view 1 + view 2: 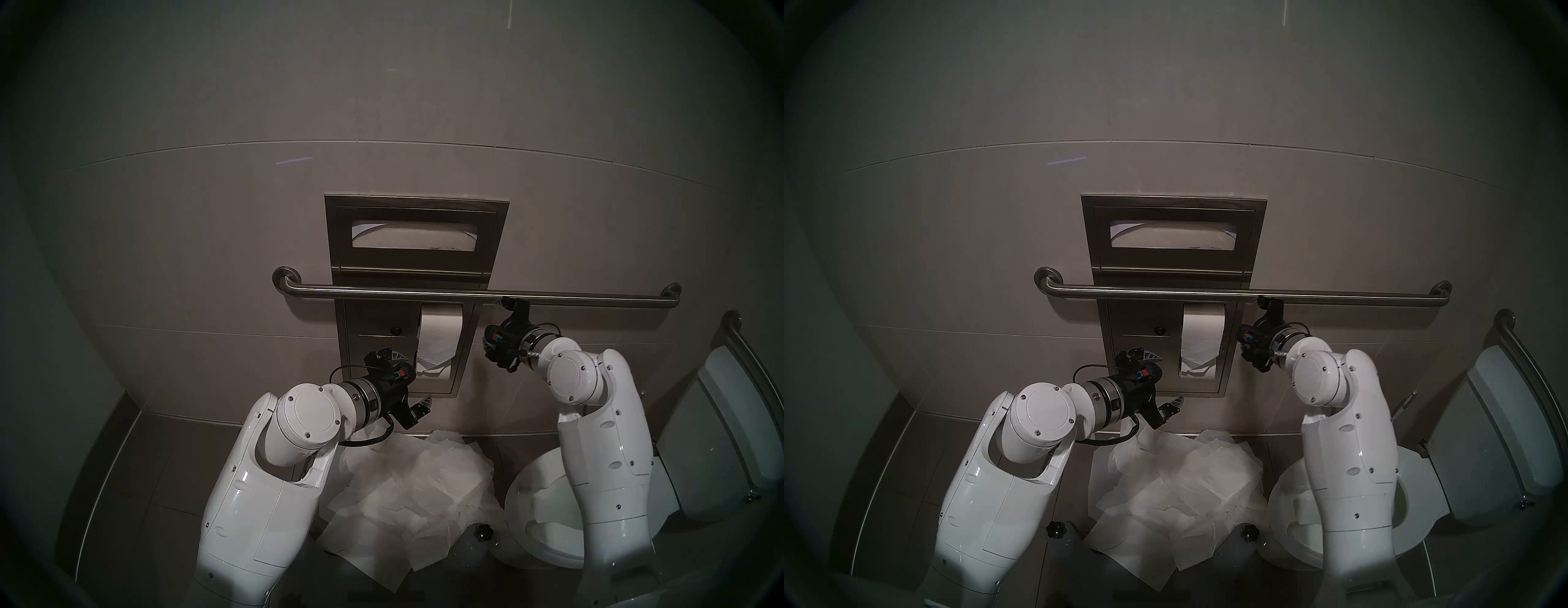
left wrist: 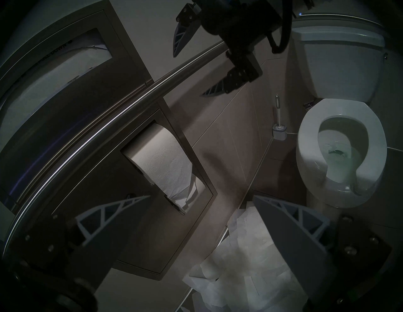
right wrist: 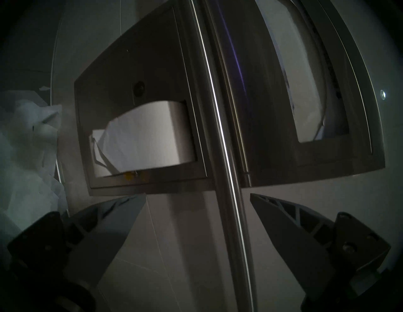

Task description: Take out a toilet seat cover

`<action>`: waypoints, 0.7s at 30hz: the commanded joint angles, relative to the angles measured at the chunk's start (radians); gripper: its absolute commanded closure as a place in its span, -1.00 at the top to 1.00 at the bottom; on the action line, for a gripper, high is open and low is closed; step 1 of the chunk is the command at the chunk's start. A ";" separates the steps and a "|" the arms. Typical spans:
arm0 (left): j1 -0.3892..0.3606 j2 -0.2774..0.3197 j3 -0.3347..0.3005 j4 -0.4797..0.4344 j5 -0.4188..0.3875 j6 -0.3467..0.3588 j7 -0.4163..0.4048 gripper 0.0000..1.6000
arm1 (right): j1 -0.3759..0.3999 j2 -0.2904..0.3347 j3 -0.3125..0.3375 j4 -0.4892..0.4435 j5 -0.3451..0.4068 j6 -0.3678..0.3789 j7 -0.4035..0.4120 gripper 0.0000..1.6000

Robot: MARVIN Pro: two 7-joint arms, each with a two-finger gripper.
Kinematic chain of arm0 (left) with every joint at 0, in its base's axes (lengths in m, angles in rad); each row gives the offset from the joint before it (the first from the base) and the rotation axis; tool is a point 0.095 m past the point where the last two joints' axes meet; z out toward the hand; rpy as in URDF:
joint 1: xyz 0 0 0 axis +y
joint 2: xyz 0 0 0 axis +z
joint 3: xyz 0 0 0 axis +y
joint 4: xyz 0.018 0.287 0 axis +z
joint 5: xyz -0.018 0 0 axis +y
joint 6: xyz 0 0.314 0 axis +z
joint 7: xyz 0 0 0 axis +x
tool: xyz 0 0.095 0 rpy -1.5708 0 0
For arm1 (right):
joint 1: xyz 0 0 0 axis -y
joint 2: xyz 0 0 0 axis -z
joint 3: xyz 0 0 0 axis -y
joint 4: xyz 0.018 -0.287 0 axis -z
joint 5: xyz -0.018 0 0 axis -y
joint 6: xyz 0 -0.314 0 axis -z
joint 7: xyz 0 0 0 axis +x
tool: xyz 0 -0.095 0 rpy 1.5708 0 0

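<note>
Left gripper (image 1: 413,380): fingers spread wide, nothing held, poised just in front of the lower part of the steel dispenser panel (image 1: 339,237), beside the toilet paper roll (image 1: 441,335) on its left. Right gripper (image 3: 197,197): fingers likewise spread wide and empty, set close under the grab bar (image 1: 466,292) just right of the panel; in the right wrist view the bar runs between the two fingers without touching either. Toilet seat cover (image 1: 413,237): thin white sheet, seated inside the upper slot of the panel, above the grab bar, only its face and curved cut edge showing through the opening; neither gripper touches it, and both sit well below the slot. Dispenser panel: recessed in the tiled wall (image 1: 212,212), upper slot for covers, lower recess for the roll, a small round lock (image 1: 396,330) left of the roll. Toilet paper roll: white, mounted in the lower recess, its loose tail hanging crumpled to the bottom of the recess. Grab bar: brushed steel, horizontal, crossing the panel between the two openings. Heap of white sheets (image 1: 424,479): many flat tissue sheets piled on the floor against the wall, under the panel, between the two arms. Toilet (image 1: 539,501): white, near right, seat down, tank (image 1: 738,403) at far right. Toilet brush (image 2: 278,122): white, upright in its holder in the floor corner between wall and toilet.
</note>
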 commanded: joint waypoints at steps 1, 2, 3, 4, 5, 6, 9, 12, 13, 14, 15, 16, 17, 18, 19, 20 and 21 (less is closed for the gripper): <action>-0.017 -0.007 0.002 -0.021 -0.002 -0.005 0.002 1.00 | 0.112 0.083 0.027 0.027 0.017 -0.054 -0.021 1.00; -0.017 -0.007 0.002 -0.021 -0.002 -0.005 0.002 1.00 | 0.114 0.088 0.027 0.032 0.020 -0.060 -0.023 1.00; -0.017 -0.007 0.002 -0.020 -0.002 -0.005 0.003 1.00 | 0.131 0.094 0.025 0.046 0.021 -0.069 -0.023 1.00; -0.017 -0.007 0.002 -0.019 -0.002 -0.005 0.003 1.00 | 0.137 0.099 0.023 0.054 0.024 -0.078 -0.024 1.00; -0.017 -0.007 0.002 -0.018 -0.003 -0.005 0.003 1.00 | 0.136 0.102 0.022 0.056 0.026 -0.083 -0.027 1.00; -0.017 -0.007 0.002 -0.018 -0.003 -0.005 0.004 1.00 | 0.167 0.103 0.018 0.075 0.029 -0.091 -0.023 1.00; -0.018 -0.007 0.002 -0.016 -0.003 -0.005 0.004 1.00 | 0.169 0.105 0.012 0.079 0.043 -0.109 -0.035 1.00; -0.018 -0.007 0.002 -0.014 -0.003 -0.005 0.005 1.00 | 0.180 0.088 0.007 0.080 0.067 -0.116 -0.050 1.00; -0.018 -0.007 0.002 -0.014 -0.003 -0.005 0.005 1.00 | 0.208 0.080 0.003 0.096 0.075 -0.118 -0.048 1.00; -0.018 -0.007 0.002 -0.014 -0.003 -0.006 0.006 1.00 | 0.193 0.076 0.000 0.085 0.083 -0.121 -0.062 1.00; -0.019 -0.008 0.002 -0.013 -0.003 -0.006 0.006 1.00 | 0.224 0.067 -0.006 0.101 0.089 -0.121 -0.060 1.00; -0.019 -0.008 0.002 -0.013 -0.003 -0.006 0.006 1.00 | 0.208 0.061 -0.008 0.091 0.097 -0.120 -0.070 1.00; -0.019 -0.008 0.002 -0.013 -0.003 -0.006 0.006 1.00 | 0.218 0.055 -0.013 0.095 0.102 -0.120 -0.073 1.00; -0.019 -0.008 0.002 -0.013 -0.003 -0.006 0.007 1.00 | 0.240 0.045 -0.018 0.106 0.111 -0.119 -0.075 1.00; -0.019 -0.008 0.002 -0.013 -0.003 -0.006 0.007 1.00 | 0.245 0.041 -0.023 0.108 0.116 -0.120 -0.079 1.00; -0.019 -0.008 0.002 -0.013 -0.003 -0.006 0.007 1.00 | 0.245 0.034 -0.026 0.109 0.123 -0.119 -0.087 1.00; -0.019 -0.008 0.002 -0.013 -0.003 -0.006 0.008 1.00 | 0.253 0.027 -0.030 0.114 0.129 -0.118 -0.092 1.00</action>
